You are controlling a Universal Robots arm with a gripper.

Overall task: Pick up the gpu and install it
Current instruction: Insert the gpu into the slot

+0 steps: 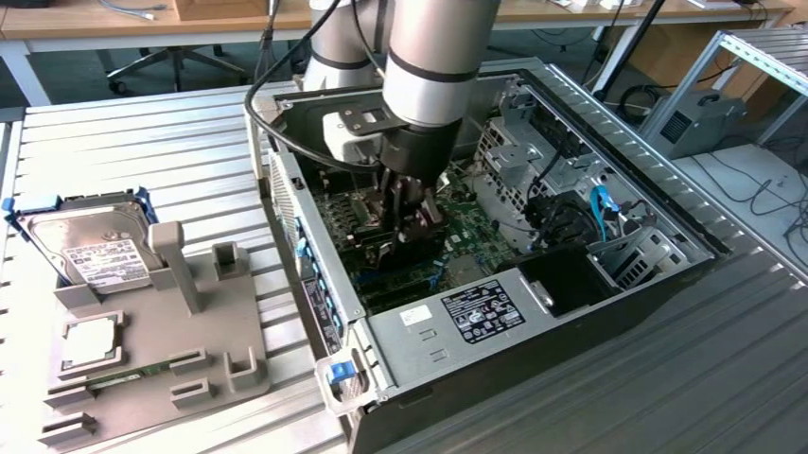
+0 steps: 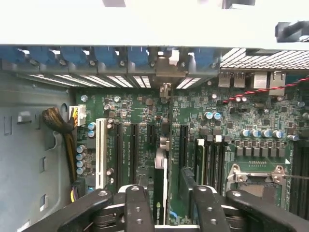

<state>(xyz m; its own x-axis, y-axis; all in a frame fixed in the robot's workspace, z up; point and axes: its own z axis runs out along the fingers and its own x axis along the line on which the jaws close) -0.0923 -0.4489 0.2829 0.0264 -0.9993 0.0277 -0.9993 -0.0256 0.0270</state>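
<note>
Gripper (image 2: 164, 205) inside open PC case (image 1: 657, 284), fingers (image 2: 137, 208) wide astride upright gpu (image 2: 159, 186), card edge-on, mostly hidden, motherboard (image 2: 193, 121) below.

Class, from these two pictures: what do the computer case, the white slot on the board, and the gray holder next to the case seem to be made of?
Computer case: likely sheet steel, dull silver with folded edges and punched holes. White slot: probably molded plastic, smooth, matte and evenly colored. Gray holder: looks like plastic, flat matte gray in blocky shapes, though the pictures leave that open.
</note>
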